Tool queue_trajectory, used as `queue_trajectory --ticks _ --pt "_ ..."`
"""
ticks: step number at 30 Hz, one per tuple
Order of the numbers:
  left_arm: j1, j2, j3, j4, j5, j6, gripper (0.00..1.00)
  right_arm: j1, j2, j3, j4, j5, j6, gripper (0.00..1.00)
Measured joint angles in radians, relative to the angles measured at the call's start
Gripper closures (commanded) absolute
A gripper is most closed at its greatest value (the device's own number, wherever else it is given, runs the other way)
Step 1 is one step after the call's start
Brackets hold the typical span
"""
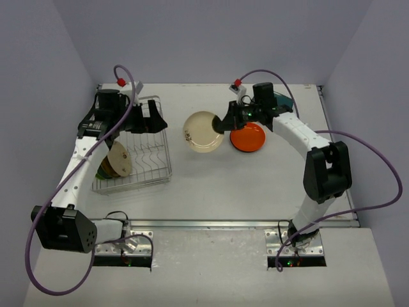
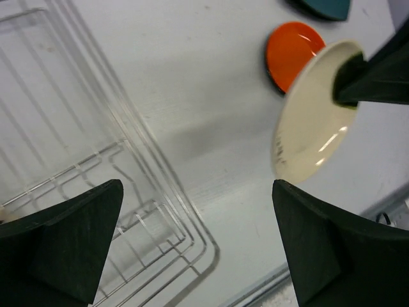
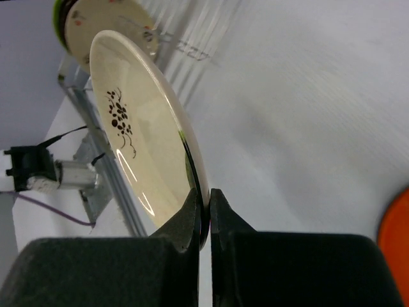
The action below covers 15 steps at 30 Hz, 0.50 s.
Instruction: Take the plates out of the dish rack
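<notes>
The silver wire dish rack (image 1: 134, 185) stands at the left; a beige plate (image 1: 117, 160) with a green plate behind it leans at its near-left end. My right gripper (image 1: 221, 125) is shut on the rim of a cream plate (image 1: 203, 132) with a black flower print and holds it tilted above the table's middle. The right wrist view shows its jaws (image 3: 206, 210) pinching that plate's edge (image 3: 140, 121). My left gripper (image 1: 148, 119) is open and empty above the rack's far-right part; the left wrist view (image 2: 197, 192) shows the rack's corner (image 2: 160, 167) below it.
An orange plate (image 1: 248, 137) lies flat on the table right of the held plate, also in the left wrist view (image 2: 293, 51). A teal dish (image 1: 282, 101) sits behind the right wrist. Grey walls enclose the table at back and sides.
</notes>
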Motion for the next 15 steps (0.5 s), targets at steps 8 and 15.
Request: queue_trajectory --ticks 8,15 --pt "0.134 0.0 -0.037 0.001 -0.143 -0.032 0.0 -0.337 0.053 -0.069 -0.063 0.102 -0.058 1.0" --pt "0.132 0.0 -0.054 0.001 -0.169 -0.04 0.0 -0.431 0.217 -0.014 -0.112 0.135 -0.082 1.0"
